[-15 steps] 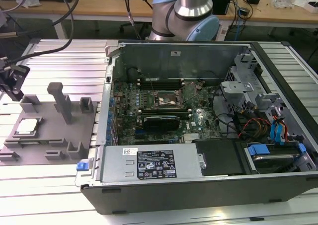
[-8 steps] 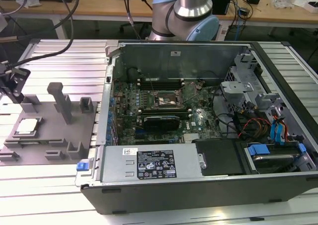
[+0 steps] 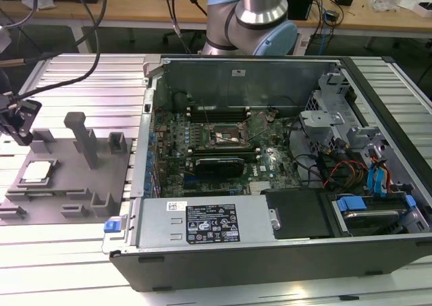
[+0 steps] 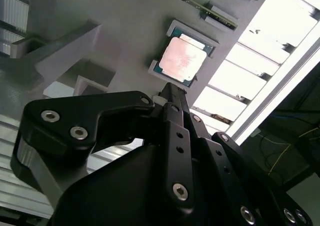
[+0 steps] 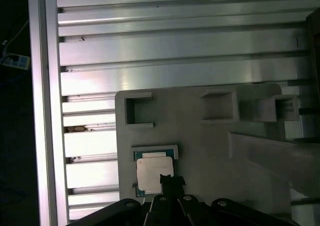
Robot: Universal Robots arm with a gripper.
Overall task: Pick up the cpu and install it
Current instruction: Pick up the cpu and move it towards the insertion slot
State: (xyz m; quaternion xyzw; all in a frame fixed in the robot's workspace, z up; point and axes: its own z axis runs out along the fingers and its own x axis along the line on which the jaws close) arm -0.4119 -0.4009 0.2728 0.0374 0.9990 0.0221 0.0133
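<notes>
The cpu (image 3: 37, 173), a small flat square chip with a pale metal top, lies in a shallow seat of the grey fixture plate (image 3: 74, 184) at the exterior view's left. My gripper (image 3: 21, 136) hangs above the plate, a little behind the chip. In both wrist views the cpu (image 4: 182, 61) (image 5: 154, 175) lies just past the gripper's tip (image 4: 170, 92) (image 5: 170, 180). The black fingers (image 4: 175, 116) meet in a narrow point and hold nothing. On the motherboard, the socket (image 3: 226, 136) in the open computer case (image 3: 270, 245) stands bare.
Grey posts and blocks (image 3: 84, 140) rise from the fixture plate near the chip. The case walls, drive cage (image 3: 331, 123) and cables (image 3: 337, 171) crowd the exterior view's right. Ribbed aluminium table (image 3: 67, 265) runs under everything. The arm's base (image 3: 250, 22) stands behind the case.
</notes>
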